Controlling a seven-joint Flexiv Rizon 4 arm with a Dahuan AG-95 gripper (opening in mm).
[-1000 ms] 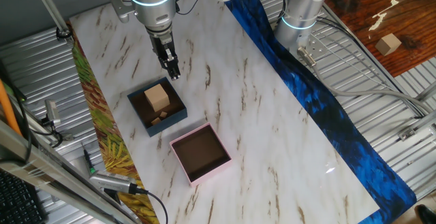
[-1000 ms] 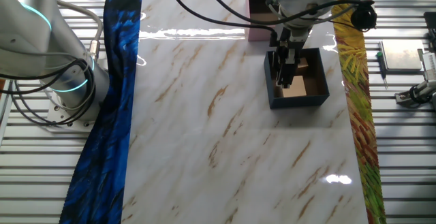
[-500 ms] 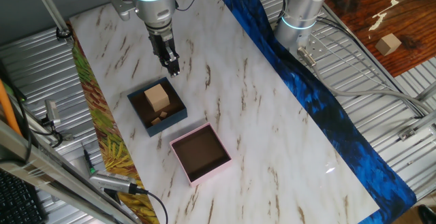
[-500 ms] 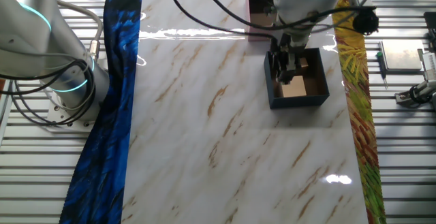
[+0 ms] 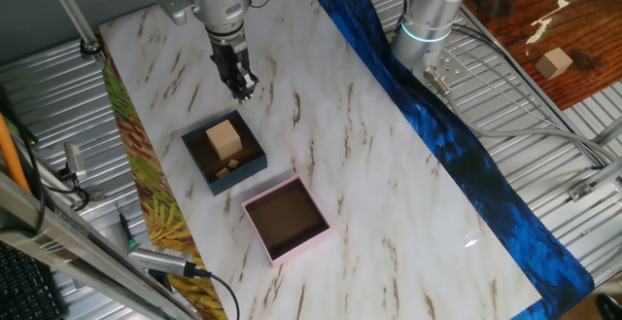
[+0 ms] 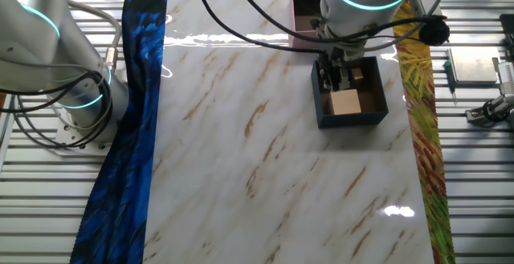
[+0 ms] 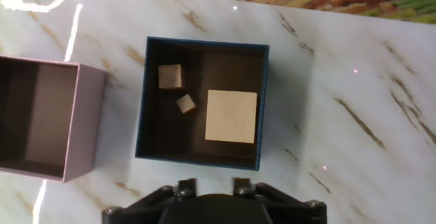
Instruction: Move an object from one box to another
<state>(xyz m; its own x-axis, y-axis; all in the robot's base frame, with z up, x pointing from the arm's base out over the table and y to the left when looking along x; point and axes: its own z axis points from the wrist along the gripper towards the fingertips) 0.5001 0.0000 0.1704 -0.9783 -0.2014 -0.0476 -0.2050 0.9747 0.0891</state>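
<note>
Inside the small square dark navy-blue box (image 7: 201,100) w/ low walls and brown floor sit three pale wooden blocks: one large cube (image 7: 231,116) toward the side farthest from the pink box, plus a small cube (image 7: 170,75) and a smaller tilted cube (image 7: 185,103), both just beside the large one, not touching it as far as hand view shows. Small square pale pink box (image 7: 48,118) w/ low walls and brown inside sits just beside the navy box, a narrow gap of table between; nothing seen in it. Both boxes rest on white marble-look tabletop (image 5: 389,194). Gripper (image 5: 242,90) hangs above the table off the navy box's far edge in one fixed view, over the box in the other fixed view (image 6: 338,75); holds nothing. Jaws: fingers look close together, but cannot tell for sure. Blue patterned cloth (image 5: 457,155) runs along the table's opposite edge, next to a second grey arm's base (image 6: 76,95).
</note>
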